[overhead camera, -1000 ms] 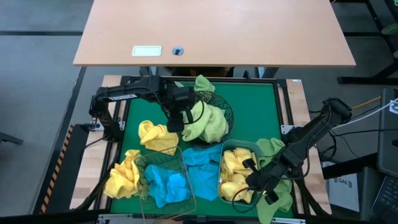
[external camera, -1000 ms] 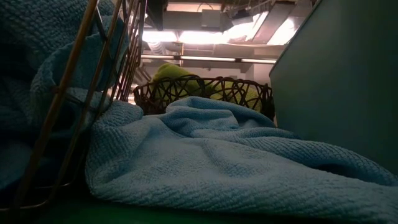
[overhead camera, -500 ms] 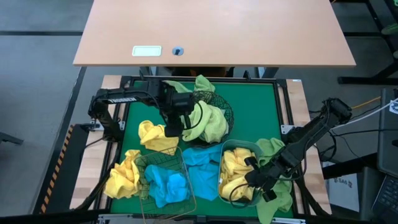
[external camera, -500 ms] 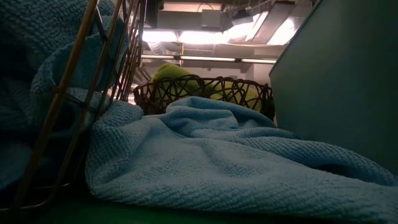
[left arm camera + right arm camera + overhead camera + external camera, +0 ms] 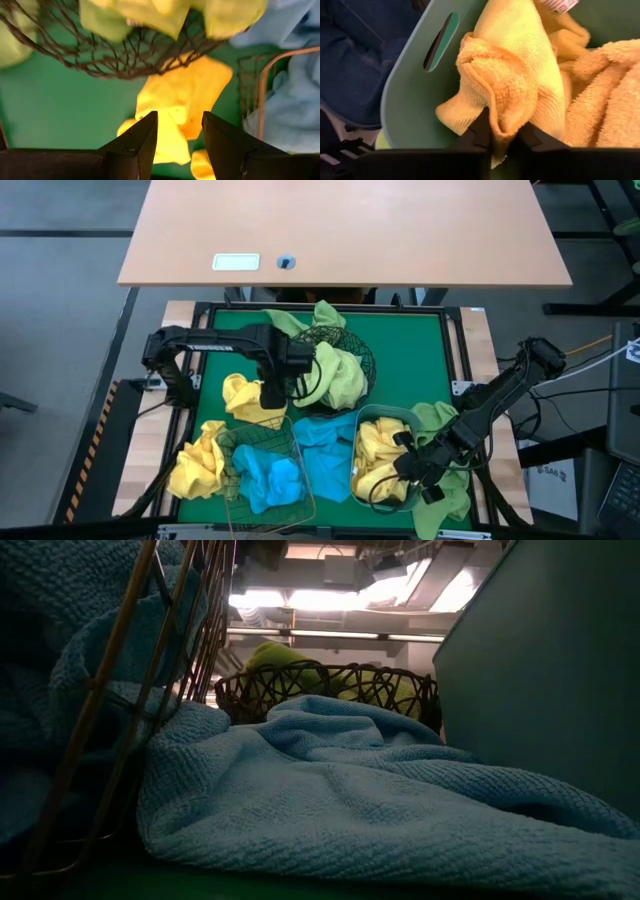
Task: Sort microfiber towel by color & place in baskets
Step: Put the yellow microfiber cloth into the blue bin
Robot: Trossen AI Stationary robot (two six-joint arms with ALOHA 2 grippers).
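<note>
Left gripper (image 5: 271,394) open over yellow towel; right gripper (image 5: 399,469) clamped on yellow towel in tub.

Left gripper: fingers (image 5: 141,141) apart, empty, above loose yellow towel (image 5: 250,400) lying on green mat (image 5: 410,360), at about 8 o'clock from black mesh bowl (image 5: 360,358), just beside it. Bowl holding light green towels (image 5: 335,375). Right gripper: fingers closed on fold of yellow towel (image 5: 512,85) inside bluish plastic tub (image 5: 395,418), at roughly 4 o'clock on mat. More yellow towels piled in tub. Green towel (image 5: 435,420) draped just outside tub, at its 2 o'clock. Copper wire basket (image 5: 262,470) at 7 o'clock on mat, blue towel (image 5: 270,480) inside. Another blue towel (image 5: 325,452) between basket and tub, on mat. Yellow towel (image 5: 197,462) at 9 o'clock from basket, touching it.
</note>
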